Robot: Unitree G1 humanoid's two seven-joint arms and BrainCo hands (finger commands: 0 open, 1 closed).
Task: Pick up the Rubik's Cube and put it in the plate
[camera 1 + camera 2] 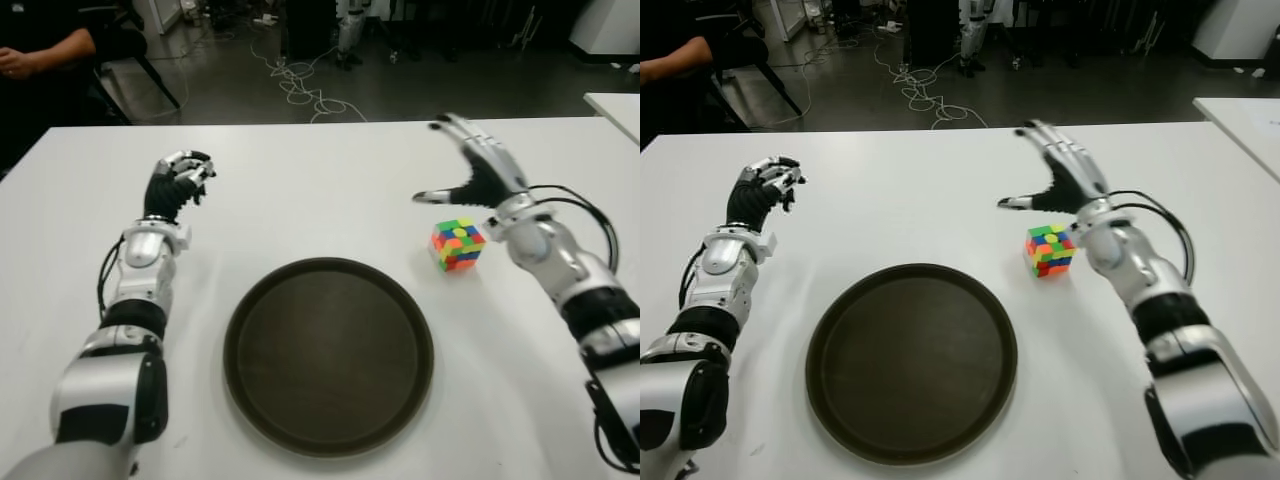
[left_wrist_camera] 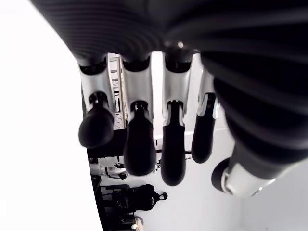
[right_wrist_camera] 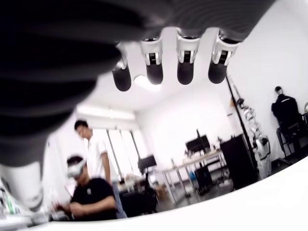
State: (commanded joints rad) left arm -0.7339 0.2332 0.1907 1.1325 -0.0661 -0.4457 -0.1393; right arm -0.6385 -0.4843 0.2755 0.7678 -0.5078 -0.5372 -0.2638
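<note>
Just below the right hand sits the Rubik's Cube, on the white bench, nearer the robot than the fingertips and close to the wrist. The cube is not touched: the hand is raised above and beyond it, palm turned toward the cube, with a clear gap between them. Its fingers are spread wide and nearly straight, the thumb sticking out sideways toward the middle of the bench, and they hold nothing; the right wrist view shows the four fingertips extended with only the room behind them.

To the inner side of that hand, and closer to the robot, lies the round dark plate, bare, with the cube just off its rim on the right-hand side and apart from it.

The left hand shows well off on the other side of the plate, above the bench, its fingers curled inward and gripping nothing.

A person's arm shows past the far left corner of the bench.
</note>
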